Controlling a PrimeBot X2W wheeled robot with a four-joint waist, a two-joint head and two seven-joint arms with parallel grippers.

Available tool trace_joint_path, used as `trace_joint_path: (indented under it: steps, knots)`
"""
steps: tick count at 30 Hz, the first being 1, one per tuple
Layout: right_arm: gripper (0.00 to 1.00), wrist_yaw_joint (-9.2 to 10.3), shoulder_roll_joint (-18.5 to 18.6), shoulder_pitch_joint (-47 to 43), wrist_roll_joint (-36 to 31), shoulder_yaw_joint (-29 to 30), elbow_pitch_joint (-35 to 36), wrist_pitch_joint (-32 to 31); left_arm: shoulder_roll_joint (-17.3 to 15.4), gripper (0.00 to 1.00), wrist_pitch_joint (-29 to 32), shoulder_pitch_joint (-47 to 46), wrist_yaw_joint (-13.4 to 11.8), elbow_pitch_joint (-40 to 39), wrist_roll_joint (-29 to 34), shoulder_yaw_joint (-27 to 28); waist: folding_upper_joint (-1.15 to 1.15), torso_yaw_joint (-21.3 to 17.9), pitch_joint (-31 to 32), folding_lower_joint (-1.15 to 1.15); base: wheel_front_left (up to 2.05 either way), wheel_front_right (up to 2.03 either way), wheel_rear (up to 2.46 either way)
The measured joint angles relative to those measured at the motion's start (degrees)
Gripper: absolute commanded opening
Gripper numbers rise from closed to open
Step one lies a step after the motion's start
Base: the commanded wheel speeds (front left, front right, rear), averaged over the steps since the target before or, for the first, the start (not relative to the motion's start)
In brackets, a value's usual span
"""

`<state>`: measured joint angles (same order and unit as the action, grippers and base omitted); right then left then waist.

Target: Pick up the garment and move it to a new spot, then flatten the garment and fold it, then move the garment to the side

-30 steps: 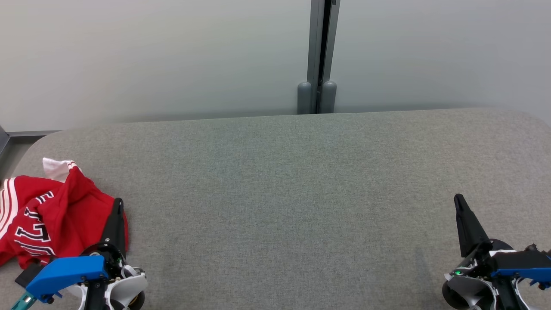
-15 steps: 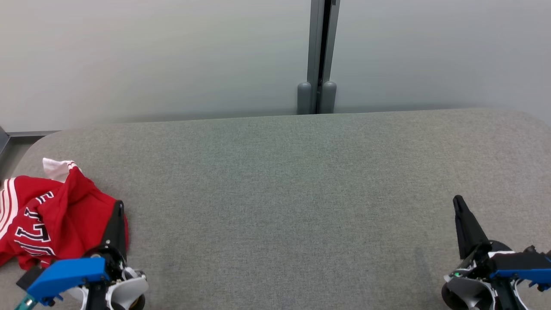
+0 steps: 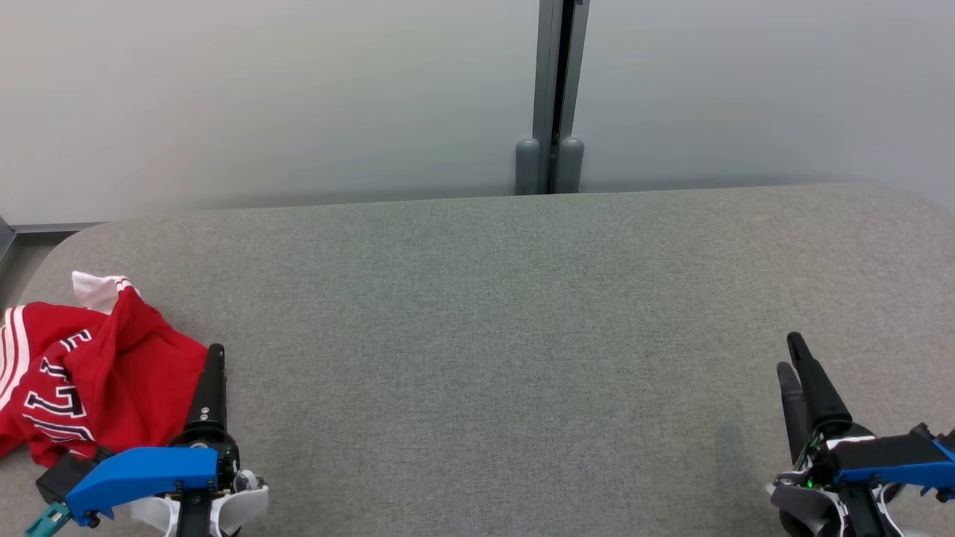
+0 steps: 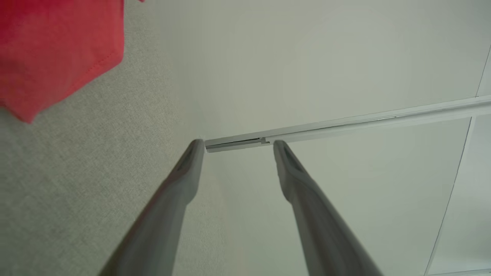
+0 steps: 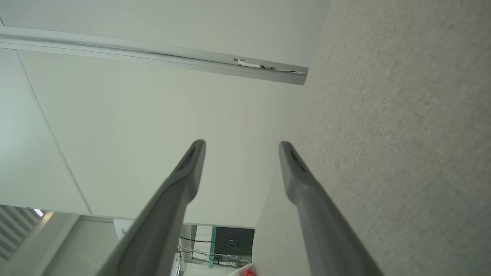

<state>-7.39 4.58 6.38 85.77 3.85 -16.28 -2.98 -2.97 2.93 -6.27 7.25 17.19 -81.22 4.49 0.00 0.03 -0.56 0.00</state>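
The garment (image 3: 89, 373) is a crumpled red jersey with white stripes and black-and-white lettering. It lies at the left edge of the grey padded table (image 3: 477, 313). My left gripper (image 3: 215, 352) hovers just right of the garment, apart from it, fingers pointing away from me. In the left wrist view its jaws (image 4: 238, 143) stand open and empty, with the red garment (image 4: 57, 50) at the top left. My right gripper (image 3: 788, 352) is at the table's right front, far from the garment. In the right wrist view it (image 5: 242, 143) is open with nothing between the fingers.
A pale wall (image 3: 261, 97) with a grey vertical post (image 3: 550, 97) runs close behind the table's far edge. The table's left end is rounded, with a strip of floor (image 3: 22, 253) beyond it.
Both grippers went from shut to open. The left gripper shifted slightly down, still by the garment's edge. The garment has not moved.
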Motion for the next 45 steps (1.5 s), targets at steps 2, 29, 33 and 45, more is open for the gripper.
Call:
trace_joint_path:
  steps: [2,29,33,45]
  knots:
    - [1.0,-0.01,0.2,0.5,-2.0,-0.1,-0.1,0.6,0.0,1.0,-0.5,-0.1,-0.2,0.2,2.6,-0.1,0.0,0.0,-0.1,0.0,0.0,0.0,0.0]
    - [1.0,-0.01,2.3,3.6,-28.3,-5.7,-3.7,6.5,-0.6,1.0,-6.5,-2.7,-4.4,4.4,33.5,-5.9,0.0,0.2,-0.8,0.0,0.0,0.0,0.0]
    - [1.0,-0.01,2.7,4.1,-31.5,-6.4,-4.8,7.3,-1.0,1.0,-7.2,-2.9,-5.4,5.1,36.9,-7.1,0.0,0.2,-0.9,0.0,0.0,0.0,0.0]
    - [1.0,-0.01,3.3,5.1,-41.0,-8.5,-7.1,9.3,-2.2,1.0,-9.3,-3.3,-8.3,7.0,45.8,-10.8,0.0,0.4,-0.9,0.0,0.0,0.0,0.0]
